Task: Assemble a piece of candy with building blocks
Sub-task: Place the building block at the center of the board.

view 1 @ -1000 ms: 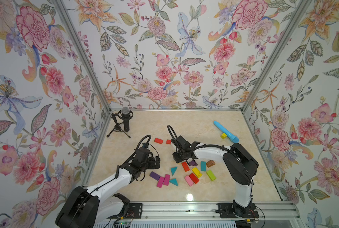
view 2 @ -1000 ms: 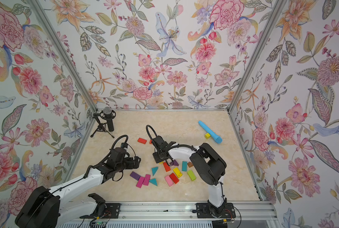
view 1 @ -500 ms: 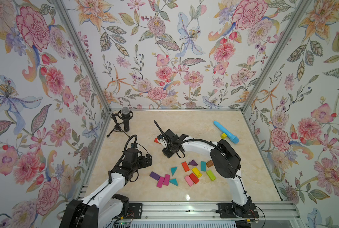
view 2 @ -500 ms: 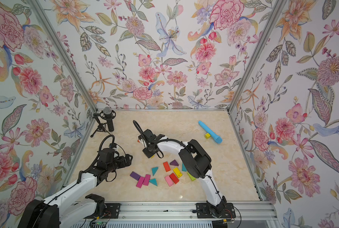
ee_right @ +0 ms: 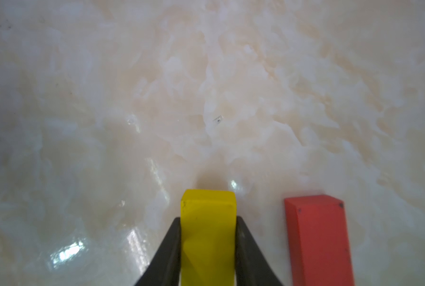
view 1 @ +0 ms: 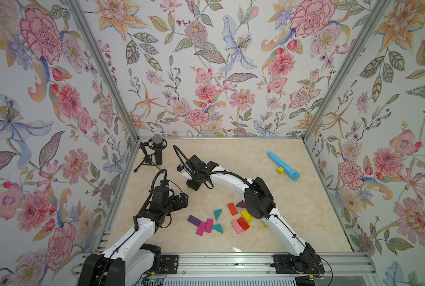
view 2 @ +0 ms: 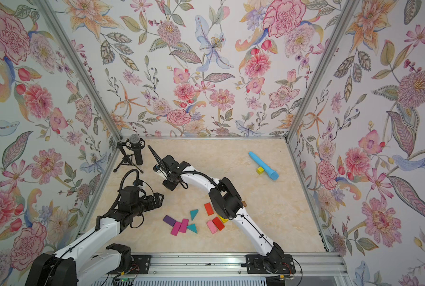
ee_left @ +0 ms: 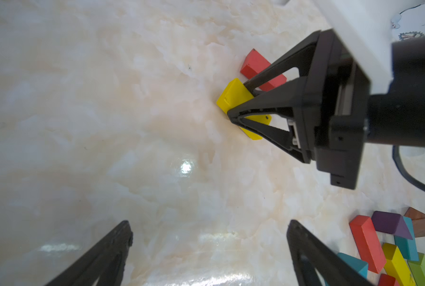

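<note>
Placement looks like the step in hand. The right gripper (ee_right: 208,222) has its jaws clamped on the two sides of a yellow block (ee_right: 208,205), held low at the marble table (ee_right: 206,99), just beside a red block (ee_right: 318,235) that lies flat there. From where I stand I cannot tell whether the yellow one rests on the surface or hangs just above it, nor whether it touches the red one. This pair sits in the far left part of the table, near the microphone (view 1: 157,148) and well apart from the spare blocks (view 1: 243,223) scattered near the front. The left gripper (ee_left: 210,227) hangs between the two groups with its jaws wide apart, holding nothing. The light-blue tube (view 1: 283,166) lies off at the far right. Next, I reckon, the yellow block wants squaring up snug against the red one before the jaws let go, gently, so the neighbour isn't nudged, and then another piece fetched from the spares
</note>
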Tool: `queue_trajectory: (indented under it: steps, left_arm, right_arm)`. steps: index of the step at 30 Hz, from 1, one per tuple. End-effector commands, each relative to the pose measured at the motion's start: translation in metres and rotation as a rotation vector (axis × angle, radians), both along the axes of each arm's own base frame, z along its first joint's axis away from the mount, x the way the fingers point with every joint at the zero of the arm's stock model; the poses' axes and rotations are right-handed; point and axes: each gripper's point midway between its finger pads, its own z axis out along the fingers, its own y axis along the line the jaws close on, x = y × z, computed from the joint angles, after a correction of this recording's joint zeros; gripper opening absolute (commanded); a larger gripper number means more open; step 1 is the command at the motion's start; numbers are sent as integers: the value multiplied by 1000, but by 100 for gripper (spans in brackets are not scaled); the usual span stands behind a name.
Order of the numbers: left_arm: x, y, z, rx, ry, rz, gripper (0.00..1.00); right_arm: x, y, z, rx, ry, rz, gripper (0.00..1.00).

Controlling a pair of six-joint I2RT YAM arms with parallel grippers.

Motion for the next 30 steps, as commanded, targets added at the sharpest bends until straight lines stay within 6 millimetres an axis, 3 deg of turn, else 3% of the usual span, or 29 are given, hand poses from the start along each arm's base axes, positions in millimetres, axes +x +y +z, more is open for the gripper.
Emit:
queue_trajectory:
  steps: [1, 10, 14, 17, 23, 25, 30]
  left_arm:
    - [-2, 3, -4, -5, 1, 8, 99]
    - [-2, 4, -4, 1, -1, 10, 99]
    - [-2, 4, -2, 3, -5, 9, 99]
    - [-2, 5, 0, 6, -9, 15, 99]
    - [-2, 9, 6, 20, -15, 31, 99]
    - [-3, 11, 9, 21, -20, 42, 99]
    - [1, 14, 14, 4, -34, 71, 99]
  right_arm:
    - [-2, -12, -13, -96, -15, 46, 28]
    - [1, -23, -18, -160, -46, 45, 34]
    - [-1, -22, -14, -169, -65, 52, 44]
    - [-1, -18, -2, -151, -80, 48, 61]
    - [0, -16, 44, -87, -110, -3, 69]
    - [-9, -25, 61, -62, -76, -40, 68]
    - [-85, -47, 64, 49, 118, -63, 72]
